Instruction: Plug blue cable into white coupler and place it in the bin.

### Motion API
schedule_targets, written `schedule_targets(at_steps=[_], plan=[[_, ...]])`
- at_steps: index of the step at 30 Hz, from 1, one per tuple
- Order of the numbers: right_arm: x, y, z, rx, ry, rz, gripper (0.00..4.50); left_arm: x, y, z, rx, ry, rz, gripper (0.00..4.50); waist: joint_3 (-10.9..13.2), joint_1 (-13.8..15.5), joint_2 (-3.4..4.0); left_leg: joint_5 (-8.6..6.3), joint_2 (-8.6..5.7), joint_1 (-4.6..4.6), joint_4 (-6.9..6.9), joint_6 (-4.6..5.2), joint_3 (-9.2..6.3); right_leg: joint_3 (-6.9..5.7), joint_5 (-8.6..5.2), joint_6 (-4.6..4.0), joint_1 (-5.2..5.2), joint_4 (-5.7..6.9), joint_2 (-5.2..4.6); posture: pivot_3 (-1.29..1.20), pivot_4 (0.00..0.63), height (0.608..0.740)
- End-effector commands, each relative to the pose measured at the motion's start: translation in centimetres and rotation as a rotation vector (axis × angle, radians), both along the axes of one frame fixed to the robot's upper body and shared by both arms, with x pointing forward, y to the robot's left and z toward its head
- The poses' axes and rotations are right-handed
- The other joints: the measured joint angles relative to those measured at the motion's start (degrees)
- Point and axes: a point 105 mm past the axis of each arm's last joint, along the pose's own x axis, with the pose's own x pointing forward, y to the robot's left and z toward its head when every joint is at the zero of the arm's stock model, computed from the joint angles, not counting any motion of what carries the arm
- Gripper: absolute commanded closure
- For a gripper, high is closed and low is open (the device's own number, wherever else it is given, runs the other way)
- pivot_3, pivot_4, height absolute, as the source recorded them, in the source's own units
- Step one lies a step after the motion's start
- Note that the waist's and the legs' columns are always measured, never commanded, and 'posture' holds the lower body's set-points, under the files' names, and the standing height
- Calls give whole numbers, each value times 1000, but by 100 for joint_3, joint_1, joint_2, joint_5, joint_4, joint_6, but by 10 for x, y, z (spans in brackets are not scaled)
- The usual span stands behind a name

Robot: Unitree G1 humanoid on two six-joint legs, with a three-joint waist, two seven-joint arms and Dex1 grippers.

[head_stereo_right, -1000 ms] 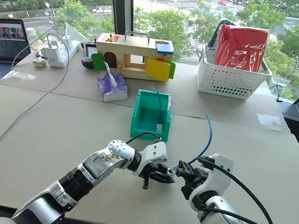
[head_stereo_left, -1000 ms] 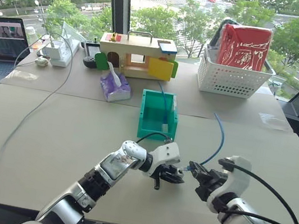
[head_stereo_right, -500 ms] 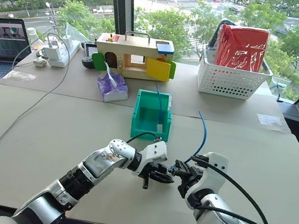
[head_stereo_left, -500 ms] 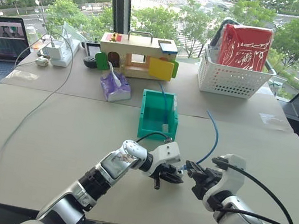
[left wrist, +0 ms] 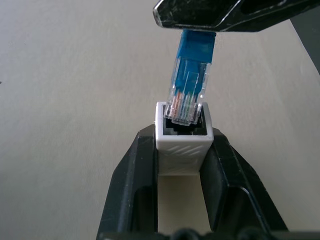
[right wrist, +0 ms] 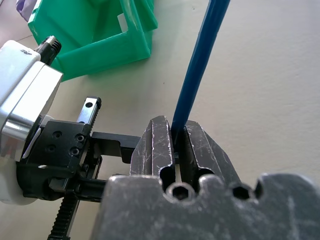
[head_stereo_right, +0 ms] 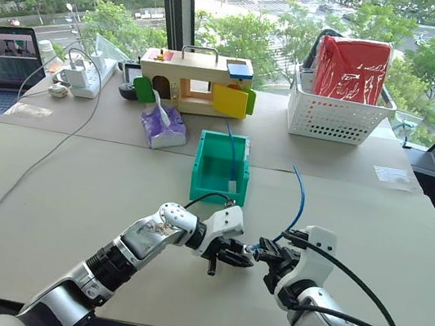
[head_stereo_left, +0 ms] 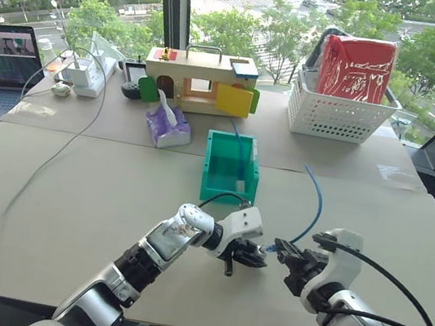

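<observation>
Beige counter (head_stereo_left: 72, 190) by window. Left hand (head_stereo_left: 250, 257) grasps white coupler (left wrist: 182, 137); right hand (head_stereo_left: 283, 260) clenched on blue cable (head_stereo_left: 314, 211), its clear plug tip just entering the socket. Teal bin (head_stereo_left: 227, 191) near, behind.

The thin bright-blue network cable (head_stereo_left: 315, 205) ends in a clear plastic plug (left wrist: 186, 100) showing coloured wires inside. The tiny white plastic coupler block (left wrist: 183, 143) has a dark socket and diagonal ridges on its face. The small teal-green plastic bin (head_stereo_left: 231, 167) stands on the pale beige table (head_stereo_left: 97, 193). The white lattice basket (head_stereo_left: 337, 111) holds a red bag (head_stereo_left: 355, 67).
</observation>
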Motion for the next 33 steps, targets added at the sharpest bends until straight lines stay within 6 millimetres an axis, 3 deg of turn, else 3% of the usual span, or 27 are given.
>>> schedule_targets(at_steps=[1,17,33], plan=[[-2,1,6,-28,-27,18,4500,-2,-8,19,-47,-57,-49,3834,0,1,0,0,0,0,0,0,0,0,0,0,0,0,0,0,150,740],[1,17,3,-223,-36,133,4500,2,-7,15,86,-85,-20,3834,0,-13,0,0,0,3,0,0,0,0,0,1,1,0,0,0,150,740],[3,19,-4,-227,-8,118,4500,-4,-11,18,129,-56,16,3834,-2,-10,-2,0,2,8,0,0,0,1,-3,5,5,1,2,0,150,740]])
